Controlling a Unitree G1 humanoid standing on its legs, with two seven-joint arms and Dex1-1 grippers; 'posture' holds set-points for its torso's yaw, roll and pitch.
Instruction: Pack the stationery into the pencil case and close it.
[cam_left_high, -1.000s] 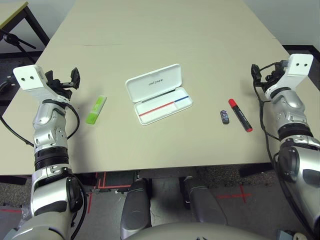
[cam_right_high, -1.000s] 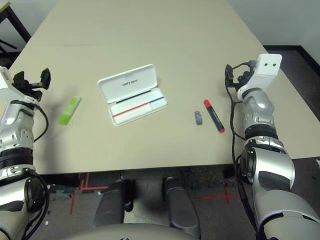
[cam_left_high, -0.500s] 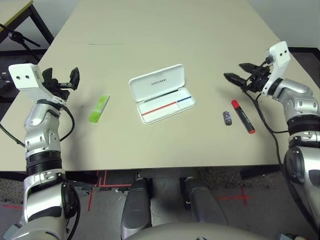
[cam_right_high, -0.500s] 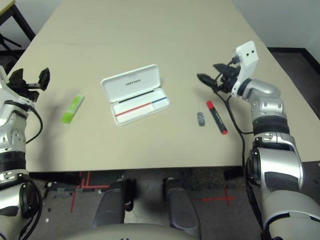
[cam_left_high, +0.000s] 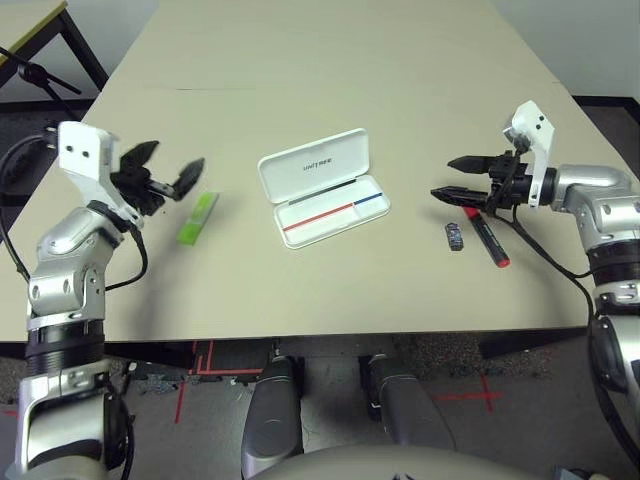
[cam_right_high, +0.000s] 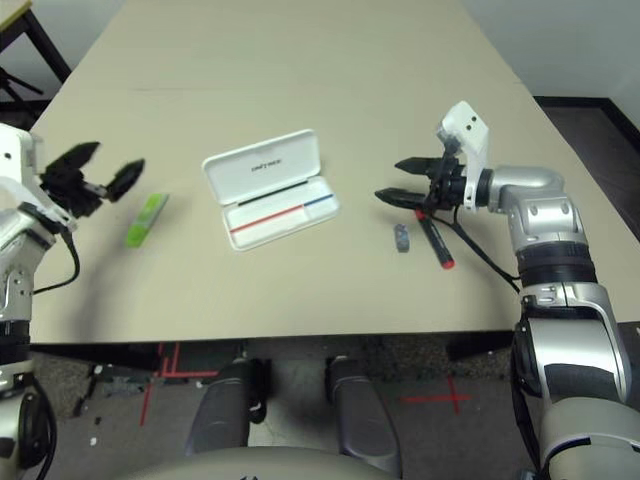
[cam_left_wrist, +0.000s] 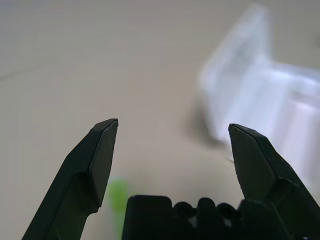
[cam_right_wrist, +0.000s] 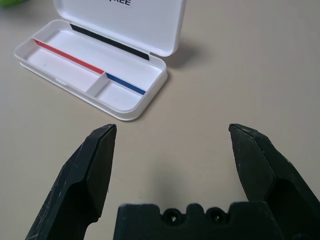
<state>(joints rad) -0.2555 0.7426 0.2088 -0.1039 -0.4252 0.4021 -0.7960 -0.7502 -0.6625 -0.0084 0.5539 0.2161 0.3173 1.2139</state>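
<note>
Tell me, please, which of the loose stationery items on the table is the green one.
The highlighter, lying left of the open case; the marker is red and black.

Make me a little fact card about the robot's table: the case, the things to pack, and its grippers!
pencil case: open, white
in the case: nothing
green highlighter: on table, left of case
red marker: on table, right of case, partly under right gripper
grey-blue block: on table, beside marker
left gripper: open, empty
right gripper: open, empty
</note>
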